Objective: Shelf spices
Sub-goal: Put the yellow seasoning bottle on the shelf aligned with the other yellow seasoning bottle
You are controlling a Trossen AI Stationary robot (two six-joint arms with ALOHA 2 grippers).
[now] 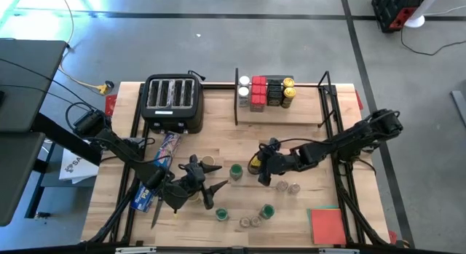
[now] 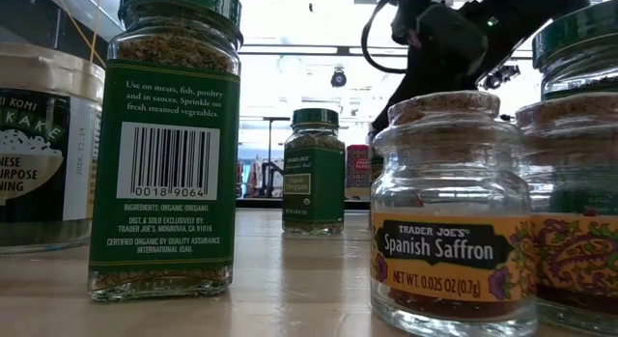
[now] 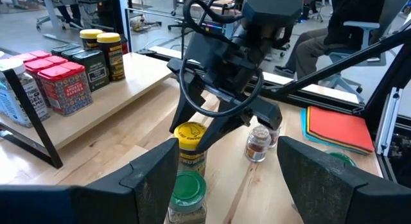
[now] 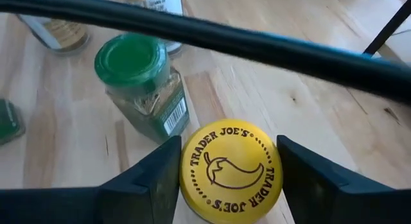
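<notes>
The shelf [image 1: 280, 117] stands at the table's far side and carries red tins [image 1: 258, 94], black boxes [image 1: 274, 92] and yellow-lidded jars [image 1: 288, 92]. A yellow-lidded spice jar [image 1: 254, 164] stands on the table in front of it, with my right gripper [image 4: 228, 176] shut on it. Loose green-lidded jars [image 1: 236, 172] and tiny clear jars [image 1: 281, 187] stand around it. My left gripper [image 3: 228, 179] hovers open at the table's near left, holding nothing, with a green-lidded jar [image 3: 186, 195] just ahead of its fingers. My right gripper pinches the jar's yellow lid [image 4: 191, 166] between its two fingers, one on each side of the rim. The fingers slant down at it from the table's right. The jar stands upright with its base on the table.
A black four-slot toaster [image 1: 173, 102] sits at the far left. A long blue box [image 1: 156, 174] lies under my left arm. A flat red pad [image 1: 328, 225] lies at the near right. More green-lidded jars [image 1: 221, 214] and clear jars [image 1: 247, 222] crowd the near edge.
</notes>
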